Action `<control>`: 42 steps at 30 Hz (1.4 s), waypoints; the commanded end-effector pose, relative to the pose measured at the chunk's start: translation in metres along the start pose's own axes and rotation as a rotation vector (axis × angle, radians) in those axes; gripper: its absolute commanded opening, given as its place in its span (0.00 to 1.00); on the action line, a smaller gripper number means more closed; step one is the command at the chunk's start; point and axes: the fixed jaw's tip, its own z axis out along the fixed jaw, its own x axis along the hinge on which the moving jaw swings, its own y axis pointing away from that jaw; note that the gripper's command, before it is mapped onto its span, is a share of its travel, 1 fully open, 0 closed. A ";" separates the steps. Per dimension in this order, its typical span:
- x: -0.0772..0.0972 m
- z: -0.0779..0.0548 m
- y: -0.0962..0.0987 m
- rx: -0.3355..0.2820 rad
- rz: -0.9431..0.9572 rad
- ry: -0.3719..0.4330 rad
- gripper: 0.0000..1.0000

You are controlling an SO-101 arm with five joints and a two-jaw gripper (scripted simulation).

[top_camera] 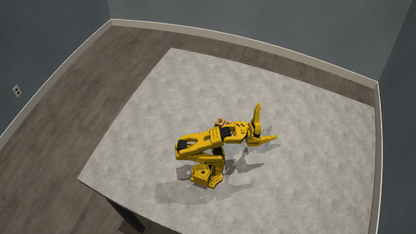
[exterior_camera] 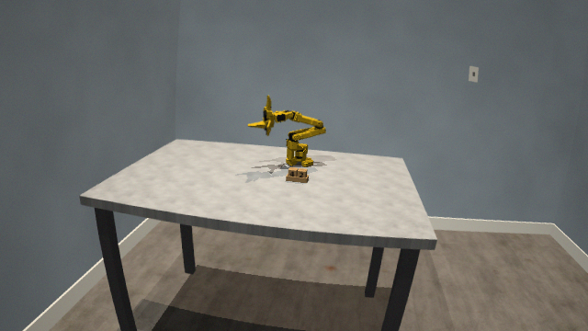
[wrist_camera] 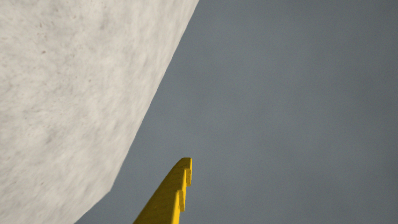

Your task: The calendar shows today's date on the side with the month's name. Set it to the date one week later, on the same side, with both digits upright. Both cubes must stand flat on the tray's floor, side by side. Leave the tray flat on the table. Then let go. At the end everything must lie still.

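A small wooden tray point(exterior_camera: 297, 179) stands on the table and holds two wooden cubes side by side. In the exterior view the left cube point(exterior_camera: 292, 173) shows a 4 and the right cube point(exterior_camera: 301, 174) a 2. In the top view one cube point(top_camera: 220, 121) shows a 9 and the other cube point(top_camera: 227, 123) is partly hidden behind the arm. A month's name cannot be made out. My gripper point(top_camera: 268, 120) point(exterior_camera: 258, 110) is wide open and empty, raised above the table, off to one side of the tray. The wrist view shows one yellow jaw, no cubes.
The yellow arm's base point(top_camera: 203, 173) point(exterior_camera: 299, 158) stands close to the tray. The folded arm point(top_camera: 201, 143) reaches over and partly blocks the cubes in the top view. The grey table top point(top_camera: 309, 169) point(exterior_camera: 207, 198) point(wrist_camera: 65, 95) ends at an edge seen in the wrist view.
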 end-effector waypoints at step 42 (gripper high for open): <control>-0.078 -0.009 0.012 -0.106 -0.372 -0.432 0.80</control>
